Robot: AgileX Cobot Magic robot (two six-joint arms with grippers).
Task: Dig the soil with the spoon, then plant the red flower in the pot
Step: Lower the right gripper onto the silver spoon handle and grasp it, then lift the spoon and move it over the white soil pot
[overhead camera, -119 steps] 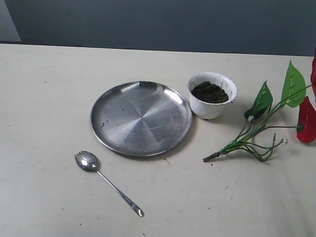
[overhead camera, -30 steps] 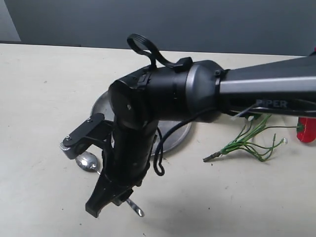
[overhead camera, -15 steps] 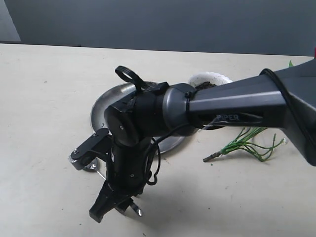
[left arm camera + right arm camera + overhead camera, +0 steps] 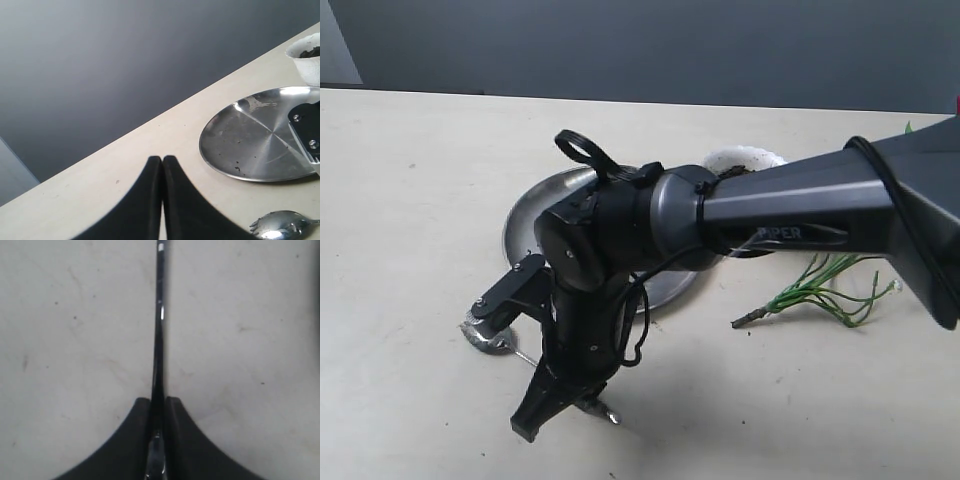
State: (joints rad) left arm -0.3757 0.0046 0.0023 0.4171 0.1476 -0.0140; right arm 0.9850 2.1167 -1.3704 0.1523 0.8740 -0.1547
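Note:
The silver spoon [image 4: 492,341] lies on the table in front of the steel plate, its toothed bowl [image 4: 280,227] showing in the left wrist view. My right gripper [image 4: 563,399] reaches across from the right and is shut on the thin handle [image 4: 159,315] near its end. The white scalloped pot [image 4: 744,157] stands behind the arm, its dark soil [image 4: 313,51] only partly seen. Green stems of the red flower [image 4: 818,291] lie at the right; the blooms are almost wholly hidden. My left gripper [image 4: 162,160] is shut and empty above the table.
A large round steel plate [image 4: 533,213] lies between the spoon and the pot, half covered by my right arm [image 4: 790,215]. The table's far edge meets a dark wall.
Four seconds ago no arm was in view. My right arm came across over the plate, lowered, and its fingers closed on the spoon's handle; the spoon has turned slightly.

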